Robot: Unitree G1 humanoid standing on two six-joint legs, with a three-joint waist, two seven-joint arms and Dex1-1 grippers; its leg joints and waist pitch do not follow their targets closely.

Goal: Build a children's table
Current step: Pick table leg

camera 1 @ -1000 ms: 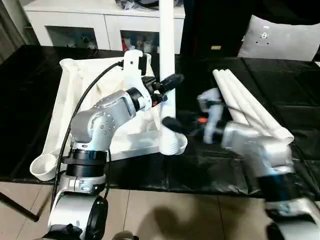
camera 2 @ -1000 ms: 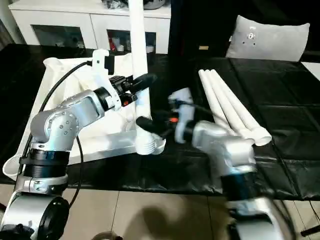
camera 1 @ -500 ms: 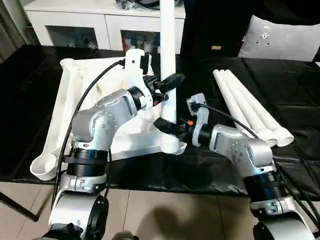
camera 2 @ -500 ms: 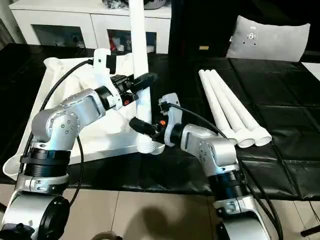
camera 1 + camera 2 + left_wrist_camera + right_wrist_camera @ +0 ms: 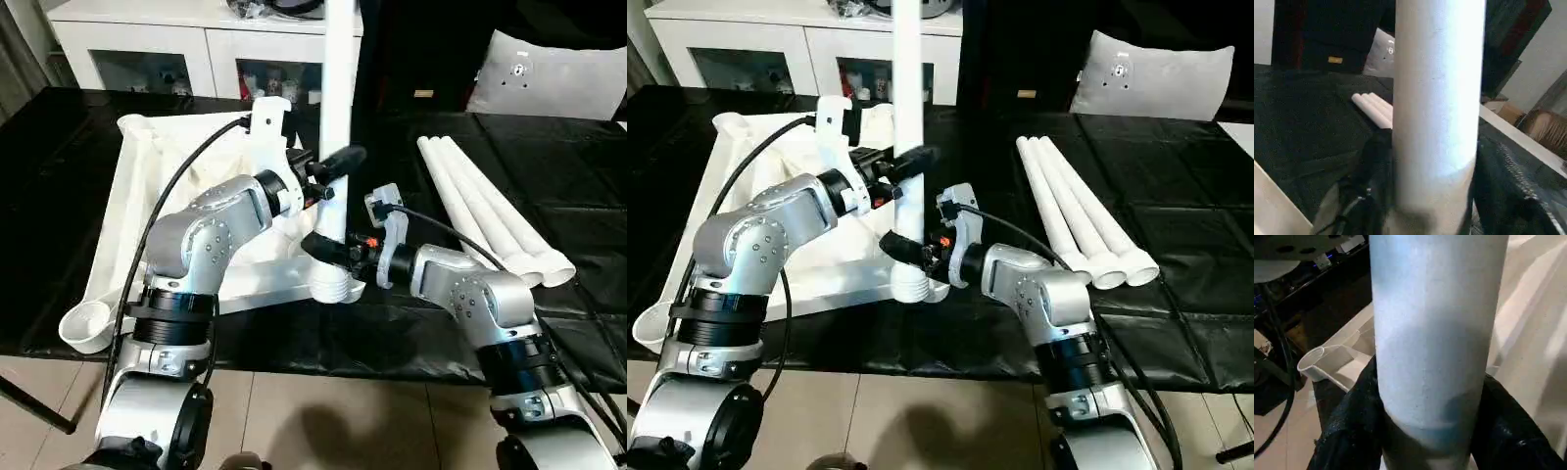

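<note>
A: Where does the upright leg (image 5: 336, 117) sit against the two grippers?

B: Both are clamped on it. The left gripper (image 5: 331, 168) holds it higher up, the right gripper (image 5: 328, 251) lower, just above the ribbed foot of the leg, which is held at the near corner socket (image 5: 338, 286) of the overturned table top (image 5: 176, 176). In each wrist view the black fingers (image 5: 1347, 431) press both sides of the white tube.

A: And around the right gripper, how much room?

B: Tight beneath it: the socket lies just below the fingers, and the front edge of the black tabletop (image 5: 392, 343) is close behind the forearm. Away from the leg, on the right gripper's outer side, bare black surface runs to three spare legs (image 5: 490, 215) lying side by side, well apart from it.

A: On the left gripper's side?

B: The table top spreads under the left forearm, with another round corner socket (image 5: 86, 326) at the tabletop's front edge. Beyond both grippers stand a white cabinet (image 5: 186, 44) and a grey cushion (image 5: 554, 78), at the far edge.
</note>
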